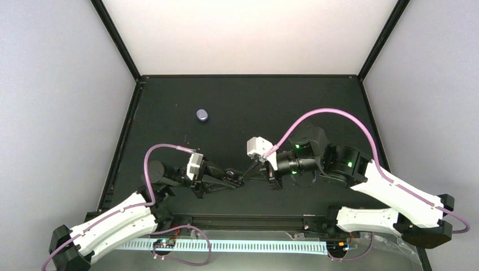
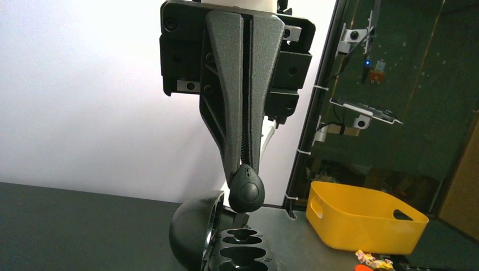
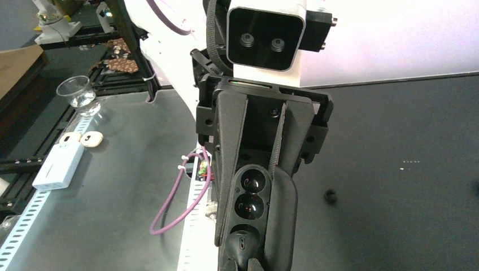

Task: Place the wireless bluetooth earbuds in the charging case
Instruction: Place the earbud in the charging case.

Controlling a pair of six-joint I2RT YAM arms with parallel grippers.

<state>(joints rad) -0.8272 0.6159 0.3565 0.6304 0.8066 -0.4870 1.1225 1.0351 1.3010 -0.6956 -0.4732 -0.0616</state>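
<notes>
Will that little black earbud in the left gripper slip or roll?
Probably slippery: the earbud looks smooth and rounded, pinched only by the tips of the left gripper. Dropped, it would likely roll. Being tiny, it's presumably very light.

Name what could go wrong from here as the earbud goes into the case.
The earbud, pinched only by the tips of the left tool, could slip and roll away. The black case sits clamped in the right tool alone, so a push might tilt it.
</notes>
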